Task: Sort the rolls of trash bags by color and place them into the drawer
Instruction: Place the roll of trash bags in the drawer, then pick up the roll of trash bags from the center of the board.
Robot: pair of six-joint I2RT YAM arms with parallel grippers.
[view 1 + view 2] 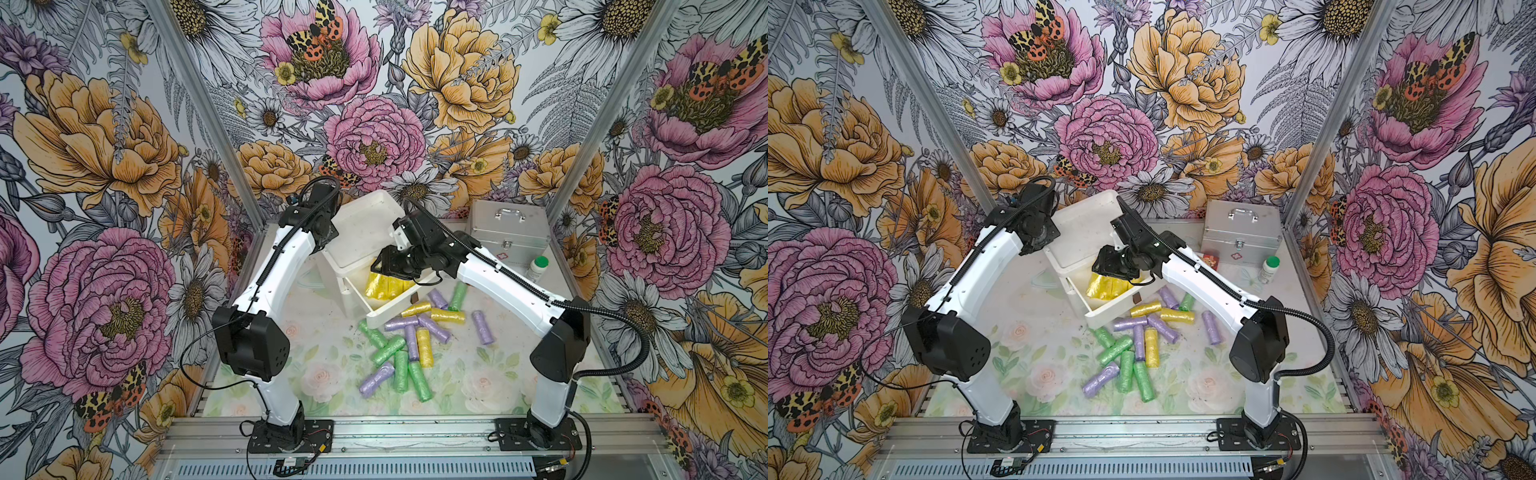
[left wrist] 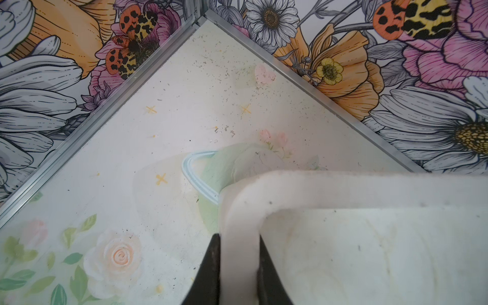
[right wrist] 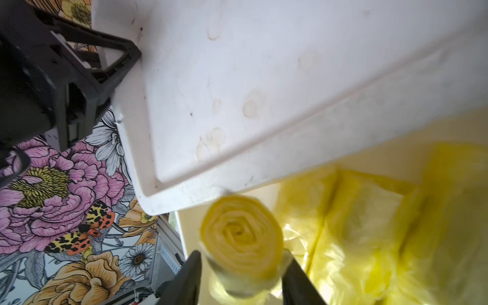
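The right gripper (image 1: 377, 268) is hiding part of the yellow rolls (image 1: 384, 287) in the drawer (image 1: 390, 312); 1 roll (image 3: 241, 233) in the right wrist view is appearing blurred.

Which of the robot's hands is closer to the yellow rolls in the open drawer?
The right hand: it hangs right over the yellow rolls, one roll between its fingers. The left hand clamps the rim of the drawer unit, farther away.
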